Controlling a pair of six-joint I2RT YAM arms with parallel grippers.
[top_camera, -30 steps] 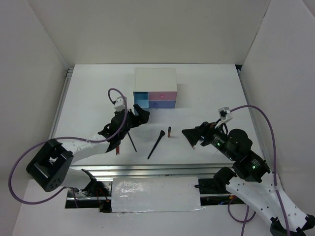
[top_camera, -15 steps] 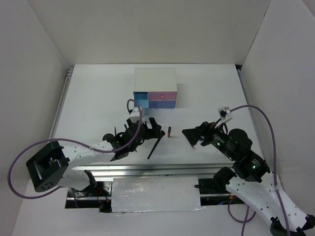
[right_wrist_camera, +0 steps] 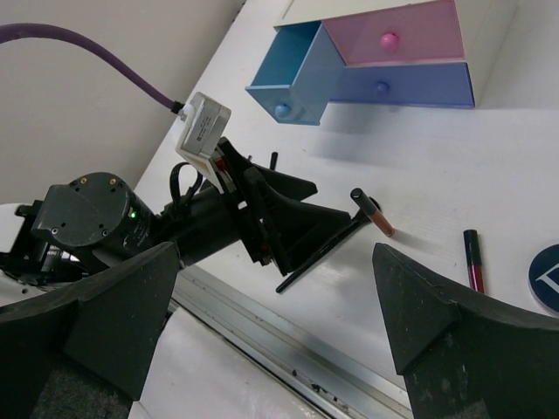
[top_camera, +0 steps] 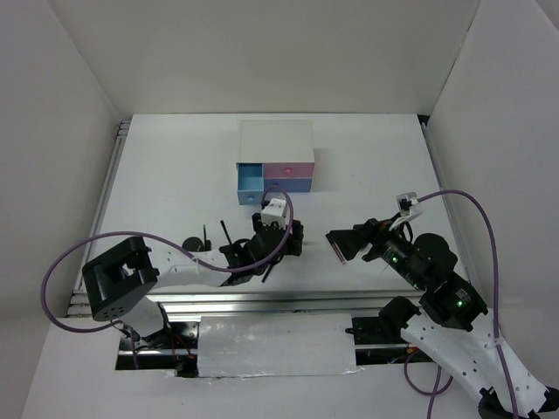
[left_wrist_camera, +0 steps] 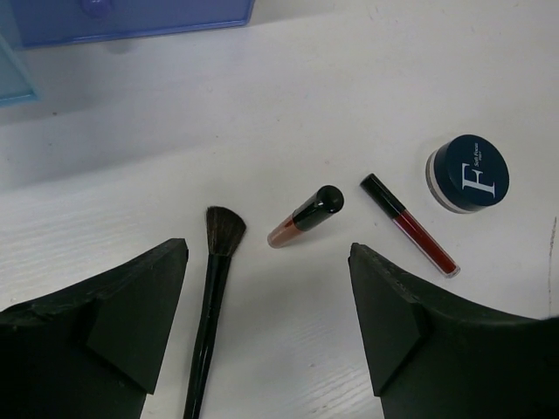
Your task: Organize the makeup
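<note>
Seen from my remote station, the left claw (left_wrist_camera: 266, 251) hung low over the white surface (top_camera: 175, 175), its two black fingers spread wide and holding nothing. Between and just beyond them lay the makeup. A black brush (left_wrist_camera: 210, 310) lay on the surface with its flared bristles pointing away from the claw. Just beside it was a short red-brown tube (left_wrist_camera: 306, 216) with a black cap, standing on its end. A longer, thinner red tube (left_wrist_camera: 410, 225) lay near that. A round dark compact (left_wrist_camera: 468, 172) with a white letter on its lid sat a little apart, on the far side of the thin tube.

The right claw (top_camera: 339, 245) was also spread wide and gripping nothing, and it faced the left arm across the surface.

At the back stood the white box (top_camera: 276, 142). Its light blue drawer (right_wrist_camera: 297, 74) was pulled out, while the pink drawer (right_wrist_camera: 397, 39) and the darker blue drawer (right_wrist_camera: 406, 87) beneath it sat pushed in. From the overhead and right wrist cameras I saw the open drawer's floor, and it looked empty.

Thin dark sticks (top_camera: 224, 230), probably pencils, lay on the surface near the left arm's forearm. The overhead view was too small for me to be sure.
</note>
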